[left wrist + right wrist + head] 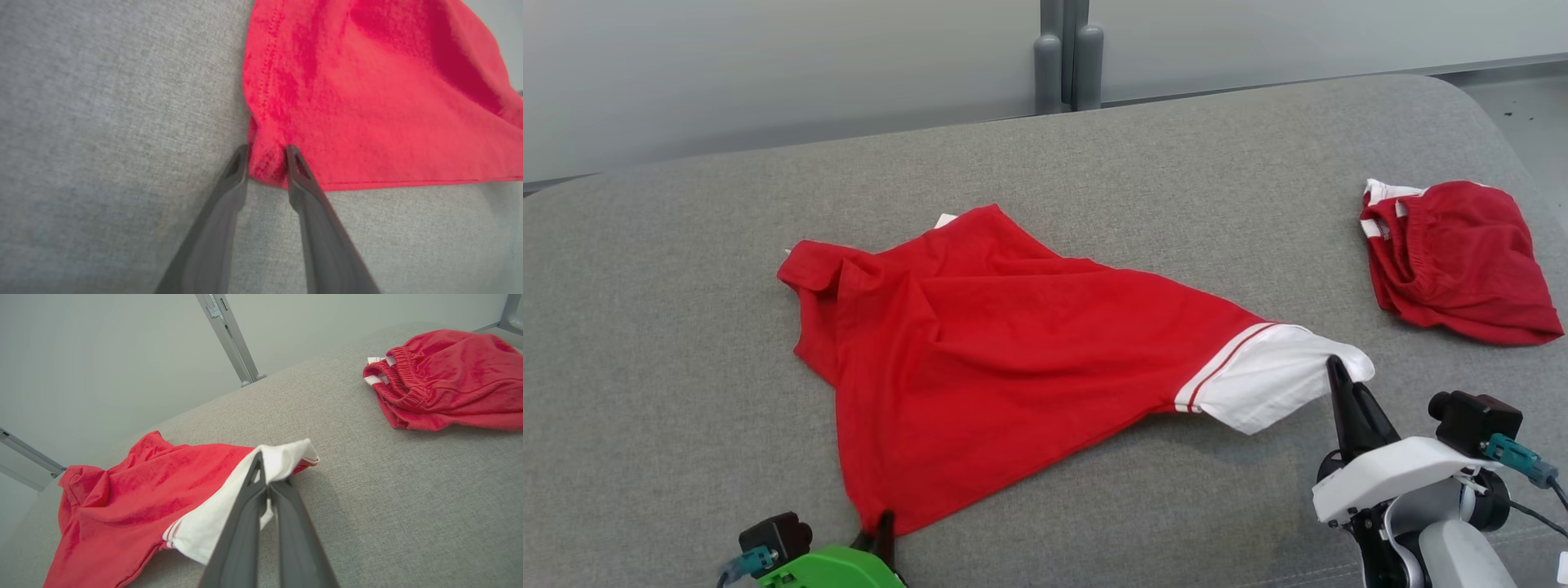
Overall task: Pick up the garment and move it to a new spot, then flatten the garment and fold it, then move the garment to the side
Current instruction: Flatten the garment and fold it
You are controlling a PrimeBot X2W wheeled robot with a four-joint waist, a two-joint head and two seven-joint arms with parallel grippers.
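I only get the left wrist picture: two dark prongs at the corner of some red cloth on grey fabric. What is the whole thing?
Observer: It is a red shirt spread on a grey cushion, with a white sleeve pointing to the robot's right.
Operator: Is the other arm doing anything?
Observer: Yes. The right gripper is shut on that white sleeve and holds its end raised off the cushion.
Operator: Is anything else lying there?
Observer: Yes, a second red garment with an elastic waistband lies crumpled at the far right, apart from the shirt.
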